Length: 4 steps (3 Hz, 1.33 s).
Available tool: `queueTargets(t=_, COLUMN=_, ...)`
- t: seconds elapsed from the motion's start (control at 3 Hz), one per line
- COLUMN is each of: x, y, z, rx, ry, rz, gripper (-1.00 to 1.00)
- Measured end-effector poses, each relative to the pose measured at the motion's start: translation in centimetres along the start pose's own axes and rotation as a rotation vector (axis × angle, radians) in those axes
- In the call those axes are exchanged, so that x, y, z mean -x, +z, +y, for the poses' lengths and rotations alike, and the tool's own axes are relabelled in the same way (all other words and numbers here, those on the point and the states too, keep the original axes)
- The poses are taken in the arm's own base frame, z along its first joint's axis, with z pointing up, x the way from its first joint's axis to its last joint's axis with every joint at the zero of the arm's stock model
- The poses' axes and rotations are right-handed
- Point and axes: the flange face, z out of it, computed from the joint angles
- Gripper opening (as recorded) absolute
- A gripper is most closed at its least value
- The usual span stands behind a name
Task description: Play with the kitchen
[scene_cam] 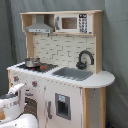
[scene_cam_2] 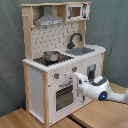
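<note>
The kitchen (scene_cam_2: 60,60) stands upright against a grey curtain (scene_cam: 117,45), its base on a wooden tabletop (scene_cam_2: 20,119) in the second exterior view. A small pot (scene_cam_2: 50,55) sits on the stove, with the black faucet (scene_cam: 85,59) over the sink (scene_cam: 74,73). The arm's gripper (scene_cam_2: 80,82) is right up against the kitchen's front, by the oven door (scene_cam_2: 63,95); whether it is clenched or released I cannot tell.

kitchen (scene_cam: 75,95) (scene_cam_2: 37,82) | white and light wood, upright | oven door closed | black faucet over sink
</note>
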Motion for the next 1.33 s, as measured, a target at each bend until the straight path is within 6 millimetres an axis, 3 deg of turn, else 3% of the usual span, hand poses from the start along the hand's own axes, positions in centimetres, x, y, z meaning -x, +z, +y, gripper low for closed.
queueTargets(t=0.33, x=0.1, y=1.2, z=0.8, rx=0.001, ry=-0.082, rz=-0.009, gripper=1.0)
queueTargets(t=0.67, x=-1.1, y=-3.0, z=-1.8, rx=-0.056, ry=-0.131, rz=0.049, gripper=1.0)
queueTargets(t=1.33, x=-3.4, y=-8.3, z=-1.6, rx=0.017, ry=-0.158, rz=0.098, gripper=1.0)
